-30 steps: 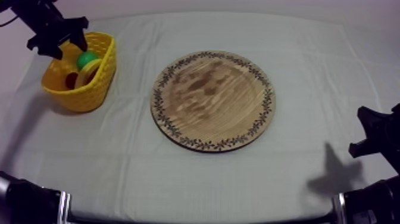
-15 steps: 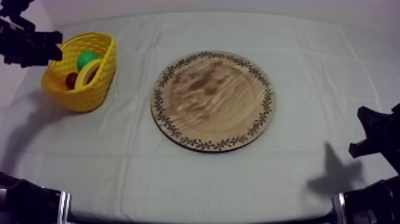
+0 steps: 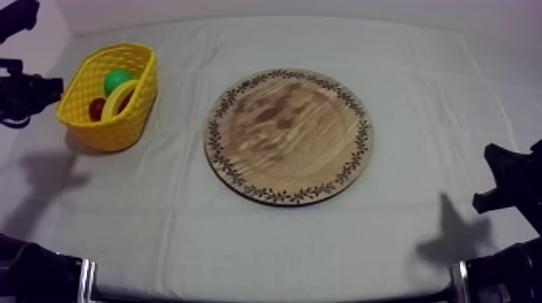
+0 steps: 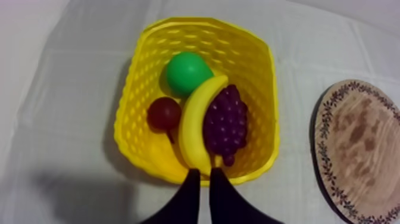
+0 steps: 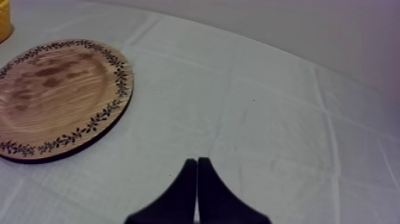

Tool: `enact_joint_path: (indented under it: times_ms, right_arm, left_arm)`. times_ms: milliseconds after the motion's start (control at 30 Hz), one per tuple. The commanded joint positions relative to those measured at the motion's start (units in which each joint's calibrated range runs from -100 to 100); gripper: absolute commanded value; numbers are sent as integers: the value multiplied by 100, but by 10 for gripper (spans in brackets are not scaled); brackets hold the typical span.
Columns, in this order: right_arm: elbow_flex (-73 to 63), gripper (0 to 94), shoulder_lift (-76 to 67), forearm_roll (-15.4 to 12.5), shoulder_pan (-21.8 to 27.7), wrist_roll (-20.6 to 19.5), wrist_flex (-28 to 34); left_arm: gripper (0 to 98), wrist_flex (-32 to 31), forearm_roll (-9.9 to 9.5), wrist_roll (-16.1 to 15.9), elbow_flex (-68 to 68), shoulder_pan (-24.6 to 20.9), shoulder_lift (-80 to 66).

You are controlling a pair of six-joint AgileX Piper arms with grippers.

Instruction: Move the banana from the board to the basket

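Fingers of our left tool (image 4: 203, 174) lie together as a narrow wedge, empty, by the yellow basket's (image 4: 271, 89) near rim. Beyond its tips the banana (image 4: 193, 128), curved and bright yellow, lies inside between a small red fruit (image 4: 163, 113) and grapes (image 4: 226, 122). Our right tool (image 5: 197, 162), likewise narrow, hangs over the table (image 5: 268, 119).

My black two-fingered left gripper (image 3: 44, 87) has withdrawn from above the yellow latticed basket (image 3: 129, 121) to beyond its left side. Its shadow (image 3: 48, 173) has shifted out to the left of the basket.
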Motion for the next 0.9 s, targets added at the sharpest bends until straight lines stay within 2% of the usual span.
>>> enact_joint_path:
  times_ms: [0, 233, 467, 633, 667, 800, 867]
  right_arm:
    - [5, 3, 0, -2, 1, -1, 3]
    - [5, 3, 0, -2, 1, -1, 3]
    - [5, 3, 0, -2, 1, -1, 3]
    - [5, 3, 0, -2, 1, -1, 3]
    - [5, 3, 0, -2, 1, -1, 3]
    - [5, 3, 0, -2, -4, -2, 3]
    - [5, 3, 0, -2, -6, -1, 3]
  left_arm:
    - [12, -417, -26, 51, 657, -48, -609]
    - [2, -1009, -277, 287, 1821, -296, -1840]
    - [1, -1064, -438, 307, 2668, -523, -2984]
    - [1, -1076, -602, 526, 3202, -567, -3742]
    - [1, -1071, -607, 548, 3315, -574, -3875]
    - [1, -1056, -414, 322, 3519, -609, -4235]
    - [1, -1058, -374, 383, 3564, -626, -4365]
